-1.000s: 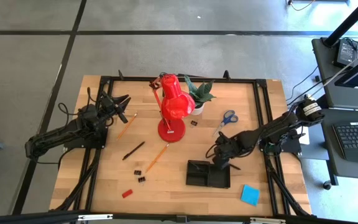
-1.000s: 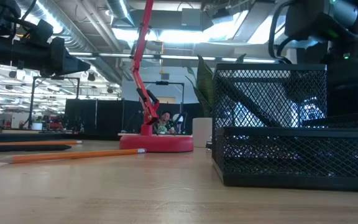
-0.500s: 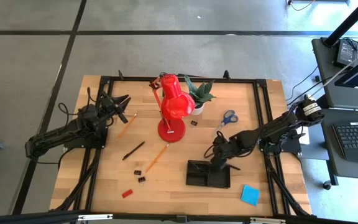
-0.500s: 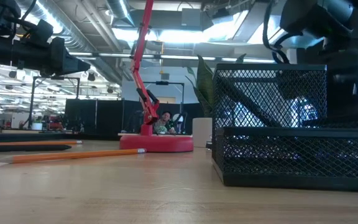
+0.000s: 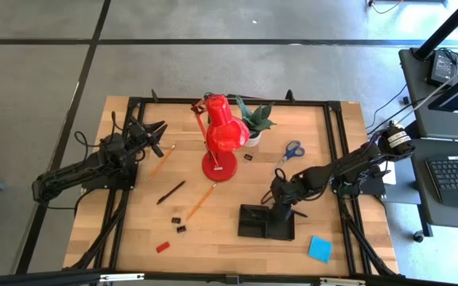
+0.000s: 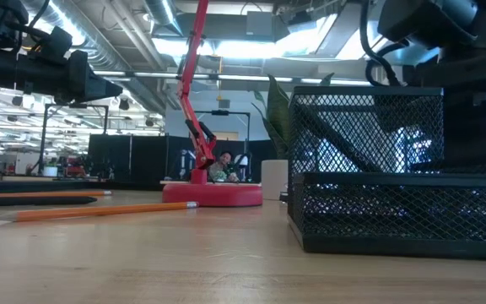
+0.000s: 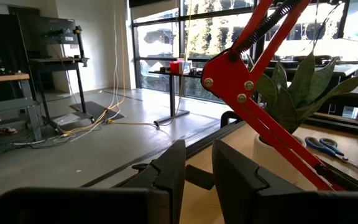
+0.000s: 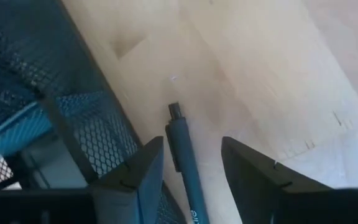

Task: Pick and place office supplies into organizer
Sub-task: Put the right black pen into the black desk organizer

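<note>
right gripper poised over a pen beside the organizer

high view: the organizer (image 5: 265, 222), a black mesh tray, sits on the wooden table (image 5: 229, 238) toward the front right. the right gripper (image 5: 281, 195) is just at its far right corner, above a black pen (image 5: 299, 213) lying by the tray's right side. the blue note pad (image 5: 320, 249) lies near the front right corner, the blue-handled scissors (image 5: 291, 151) behind the right arm. the red desk lamp (image 5: 221, 139) stands mid-table with the potted plant (image 5: 254, 119) just beside it. left of the lamp base lie an orange pencil (image 5: 161, 161), another black pen (image 5: 170, 192) and a second pencil (image 5: 201, 201); small black clips (image 5: 179, 222) and a red block (image 5: 162, 247) lie nearer the front. the left gripper (image 5: 154, 133) waits over the table's left edge.

low view: the organizer's mesh wall (image 6: 378, 169) fills the right side, the right arm looming dark behind it. a pencil (image 6: 99, 211) lies across the tabletop, with the lamp's red base (image 6: 212, 194) farther back.

left wrist view: the left gripper's fingers (image 7: 166, 180) stand a little apart with nothing between them; the lamp's red arm (image 7: 260, 93), the plant's leaves (image 7: 297, 87) and the scissors (image 7: 322, 145) show ahead.

right wrist view: the right gripper's fingers (image 8: 143, 171) are spread on either side of a dark pen (image 8: 185, 163) that lies on the wood right next to the organizer's mesh (image 8: 48, 112); the pads do not touch it.
</note>
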You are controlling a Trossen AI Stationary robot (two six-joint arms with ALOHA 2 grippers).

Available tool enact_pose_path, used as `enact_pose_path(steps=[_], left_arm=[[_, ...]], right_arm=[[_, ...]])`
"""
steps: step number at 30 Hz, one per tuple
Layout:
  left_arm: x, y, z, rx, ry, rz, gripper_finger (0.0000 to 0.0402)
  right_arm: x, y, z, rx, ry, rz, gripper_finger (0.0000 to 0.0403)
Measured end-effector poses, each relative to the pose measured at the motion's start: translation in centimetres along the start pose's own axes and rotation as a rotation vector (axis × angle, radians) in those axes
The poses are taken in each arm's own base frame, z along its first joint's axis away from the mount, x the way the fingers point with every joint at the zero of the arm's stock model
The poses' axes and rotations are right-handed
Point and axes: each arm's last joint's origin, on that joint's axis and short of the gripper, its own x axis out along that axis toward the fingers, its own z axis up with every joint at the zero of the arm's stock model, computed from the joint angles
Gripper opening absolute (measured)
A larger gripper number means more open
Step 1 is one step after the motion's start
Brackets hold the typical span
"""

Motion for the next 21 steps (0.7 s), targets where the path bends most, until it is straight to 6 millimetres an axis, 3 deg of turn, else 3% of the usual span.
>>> enact_pose_path(steps=[21], left_arm=[[0.00, 0.00, 0.01, 0.000, -0.001, 0.000, 0.0074]], right_arm=[[0.85, -0.83, -0.15, 0.012, 0.083, 0.001, 0.0165]])
